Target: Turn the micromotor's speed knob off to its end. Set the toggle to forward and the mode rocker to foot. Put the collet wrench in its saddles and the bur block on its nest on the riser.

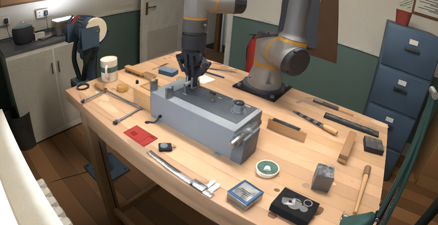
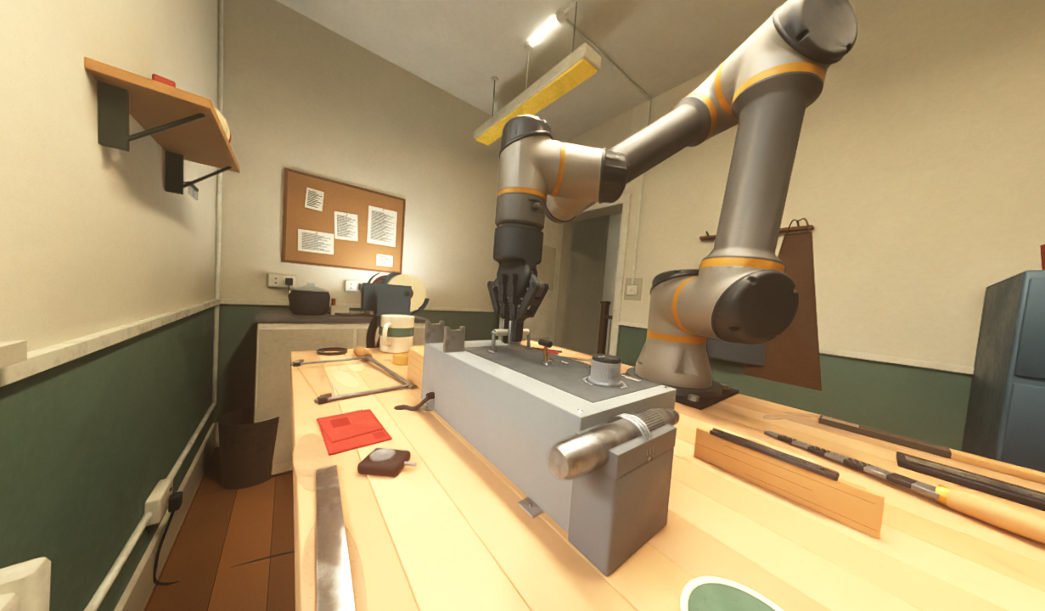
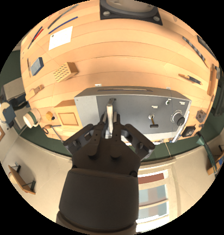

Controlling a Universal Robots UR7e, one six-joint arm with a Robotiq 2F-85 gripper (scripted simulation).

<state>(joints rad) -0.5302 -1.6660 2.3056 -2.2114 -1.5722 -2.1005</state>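
Observation:
The mode rocker (image 3: 110, 115), a pale upright paddle on the dark top panel of the grey micromotor box (image 1: 204, 116), stands between the fingers of my gripper (image 1: 191, 81), which points straight down and is opening off it, holding nothing. Further along the panel are the toggle (image 1: 212, 95) and the black speed knob (image 1: 239, 105). The wooden riser (image 3: 68, 117) sits against the box's far end. The perforated bur block (image 3: 65, 71) lies on the bench behind the box. I cannot make out the collet wrench for certain.
A white mug (image 1: 109, 68) stands at the bench's far left corner, near a saw frame (image 1: 113, 101). A red card (image 1: 140, 135), a steel rule (image 1: 180, 174) and small trays lie along the near edge. The arm's base (image 1: 266, 80) is behind the box.

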